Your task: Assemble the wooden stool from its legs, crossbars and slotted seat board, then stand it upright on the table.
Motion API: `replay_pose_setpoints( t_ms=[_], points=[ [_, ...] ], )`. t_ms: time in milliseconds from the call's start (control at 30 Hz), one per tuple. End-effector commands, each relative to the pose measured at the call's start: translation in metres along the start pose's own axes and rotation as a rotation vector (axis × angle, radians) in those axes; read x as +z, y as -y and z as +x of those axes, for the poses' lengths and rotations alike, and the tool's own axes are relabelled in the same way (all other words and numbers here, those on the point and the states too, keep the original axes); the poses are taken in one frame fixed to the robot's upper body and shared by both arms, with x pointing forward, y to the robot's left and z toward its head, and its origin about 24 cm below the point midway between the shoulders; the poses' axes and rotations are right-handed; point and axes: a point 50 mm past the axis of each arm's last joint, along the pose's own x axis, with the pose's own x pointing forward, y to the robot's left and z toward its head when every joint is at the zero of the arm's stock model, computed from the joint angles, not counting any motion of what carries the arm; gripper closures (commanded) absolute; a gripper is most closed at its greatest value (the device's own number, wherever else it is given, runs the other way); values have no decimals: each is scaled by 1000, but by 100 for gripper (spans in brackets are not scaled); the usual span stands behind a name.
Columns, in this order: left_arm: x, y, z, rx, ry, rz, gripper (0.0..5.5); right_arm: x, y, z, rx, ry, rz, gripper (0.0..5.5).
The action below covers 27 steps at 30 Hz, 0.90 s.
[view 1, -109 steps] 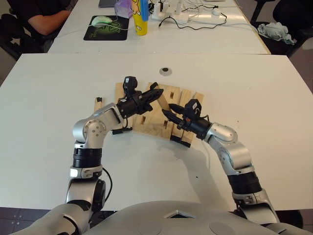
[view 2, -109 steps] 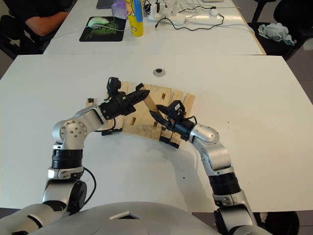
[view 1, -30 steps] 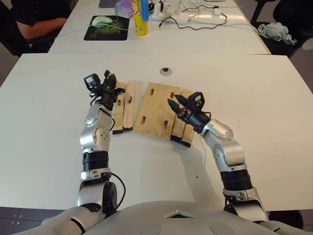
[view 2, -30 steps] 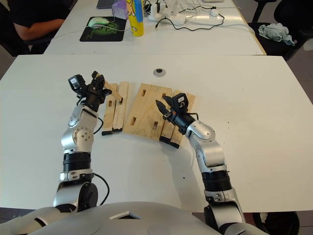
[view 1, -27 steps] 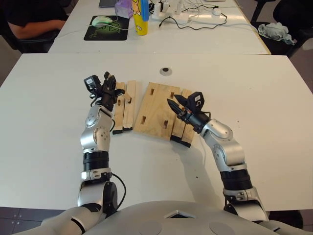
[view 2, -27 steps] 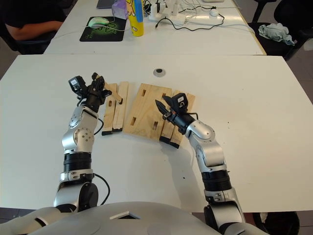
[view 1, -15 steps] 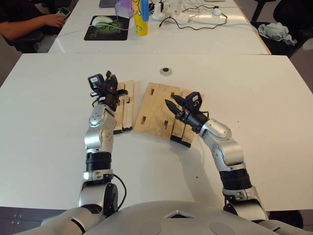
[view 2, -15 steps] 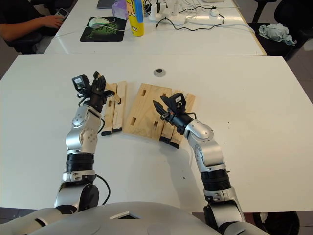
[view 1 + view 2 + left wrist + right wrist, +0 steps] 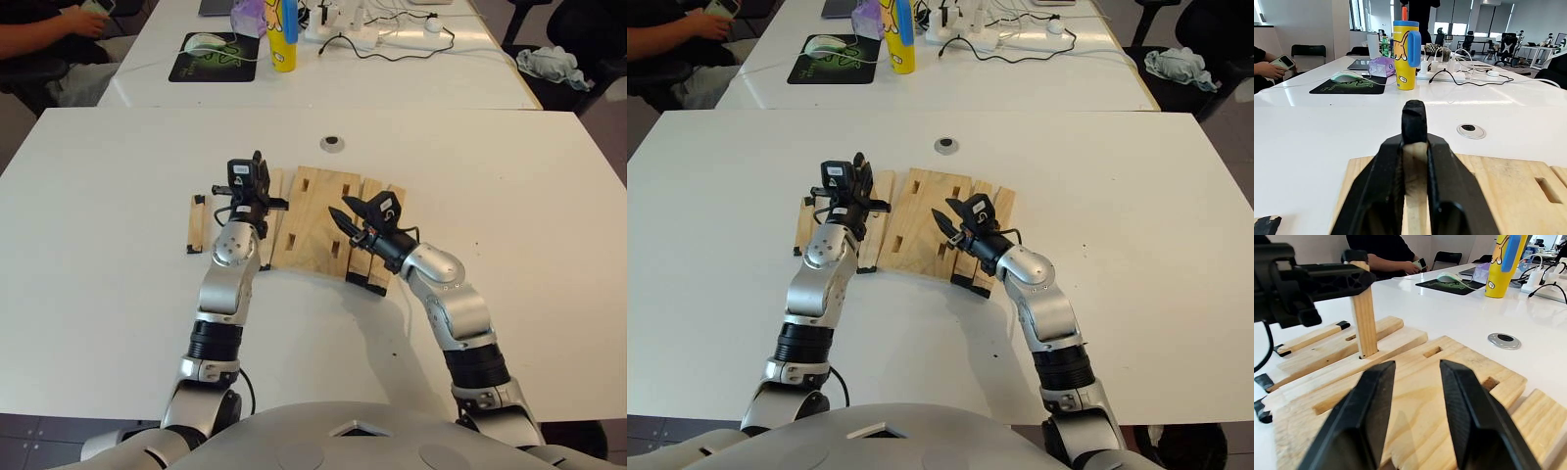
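The left pincer (image 9: 1414, 151) is clamped on a wooden crossbar (image 9: 1364, 323) that stands upright, black cap uppermost, foot slotted just ahead of the right pincer (image 9: 343, 219). That one, fingers apart, hovers over the seat board (image 9: 312, 208).

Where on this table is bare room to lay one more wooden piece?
The table is bare from the lone crossbar to its left edge, and from the stacked legs to its right edge. It is crowded at the seat board: the left gripper holds an upright crossbar there, the right gripper beside it.
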Motion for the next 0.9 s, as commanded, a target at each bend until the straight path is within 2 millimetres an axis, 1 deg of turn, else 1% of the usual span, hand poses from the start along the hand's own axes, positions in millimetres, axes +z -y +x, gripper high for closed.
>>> replay_pose_setpoints(
  t_ms=[33,100,167,267,333,467,667,767,867,900],
  points=[
    [-43,-5,-29,-72,-139,56,507,4,3,0,-30,13,-75,382],
    [-51,-6,-40,-94,-145,53,507,6,5,1,-42,24,-90,382],
    [-54,-7,-49,-120,-119,73,507,8,6,1,-54,36,-97,382],
    [-64,-6,-60,-156,-116,67,507,8,8,-1,-75,38,-99,382],
    [-70,-5,-64,-167,-124,63,507,8,8,0,-75,39,-101,382],
    [-73,-5,-66,-161,-104,40,507,10,10,1,-76,43,-111,382],
    [-57,-11,-49,-142,-68,28,507,8,10,4,-72,32,-101,382],
    [-49,-12,-45,-151,-36,19,507,6,10,5,-72,29,-96,382],
    [-37,-11,-44,-162,32,19,507,5,10,5,-74,29,-93,382],
    [-34,-11,-44,-167,55,23,471,4,10,5,-77,28,-91,382]
  ],
)
